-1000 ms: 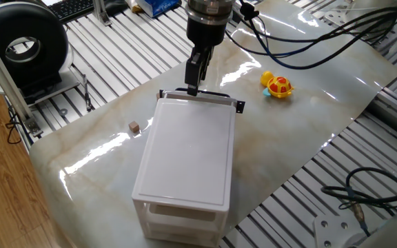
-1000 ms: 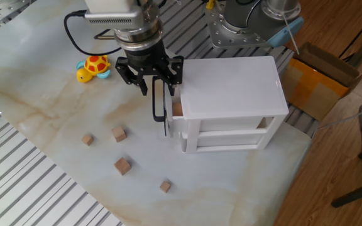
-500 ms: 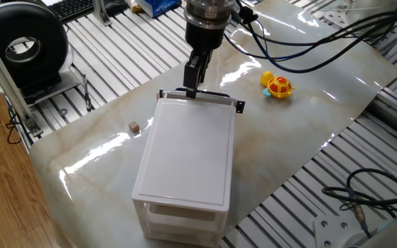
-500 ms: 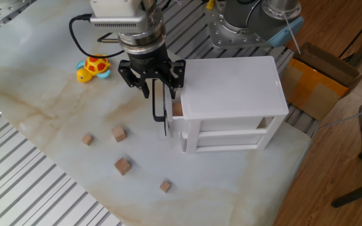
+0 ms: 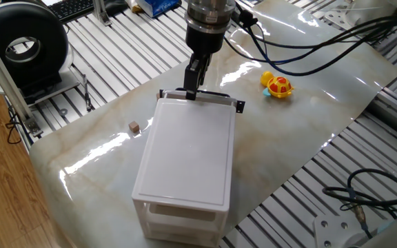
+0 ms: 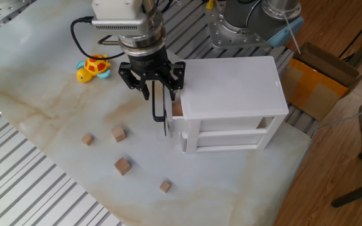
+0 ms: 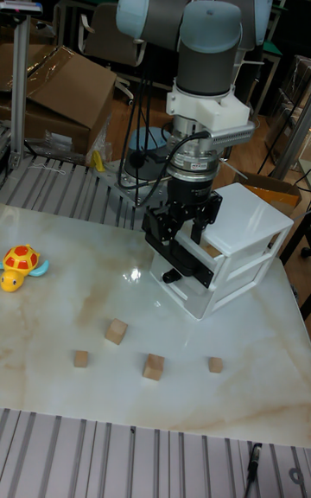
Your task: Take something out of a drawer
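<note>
The white two-drawer box stands mid-table. Its top drawer is pulled out a little, showing the thin black front edge and a tan wooden block inside. My gripper hangs open directly over that front edge, one finger on each side, holding nothing. In one fixed view the gripper reaches down to the drawer's front. The tall fixed view shows the gripper just above the black drawer front.
Several small wooden blocks lie on the marble top in front of the box, another beside it. A yellow and red toy turtle sits further off. Black cables trail from the arm. A cardboard box stands off the table.
The gripper has shifted very slightly, mostly downward, staying open over the drawer's front. The drawer and blocks have not moved.
</note>
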Robot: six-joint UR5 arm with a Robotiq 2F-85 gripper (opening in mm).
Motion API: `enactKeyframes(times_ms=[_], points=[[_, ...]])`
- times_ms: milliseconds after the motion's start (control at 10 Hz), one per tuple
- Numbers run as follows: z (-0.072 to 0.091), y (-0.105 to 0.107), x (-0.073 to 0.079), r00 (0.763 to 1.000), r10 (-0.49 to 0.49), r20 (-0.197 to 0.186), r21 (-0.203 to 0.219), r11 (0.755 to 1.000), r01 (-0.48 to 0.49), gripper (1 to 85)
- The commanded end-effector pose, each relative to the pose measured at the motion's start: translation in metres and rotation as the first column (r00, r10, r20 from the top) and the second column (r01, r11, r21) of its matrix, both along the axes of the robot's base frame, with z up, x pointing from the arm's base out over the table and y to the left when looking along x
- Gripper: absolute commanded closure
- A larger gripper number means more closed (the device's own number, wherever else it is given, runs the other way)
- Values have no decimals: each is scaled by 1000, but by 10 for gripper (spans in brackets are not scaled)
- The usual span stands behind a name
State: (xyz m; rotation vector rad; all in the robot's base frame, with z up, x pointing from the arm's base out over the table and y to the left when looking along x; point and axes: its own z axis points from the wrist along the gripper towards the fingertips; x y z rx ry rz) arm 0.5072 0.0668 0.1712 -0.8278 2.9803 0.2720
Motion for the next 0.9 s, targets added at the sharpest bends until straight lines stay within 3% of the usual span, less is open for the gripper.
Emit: enactKeyframes(times_ms=[0,400,800], points=[[1,-5,4,1000,12,12,-6,1000,-12,287],[1,-21,7,999,32,14,-37,999,-31,300],[2,-24,10,999,41,14,-35,999,-41,303]])
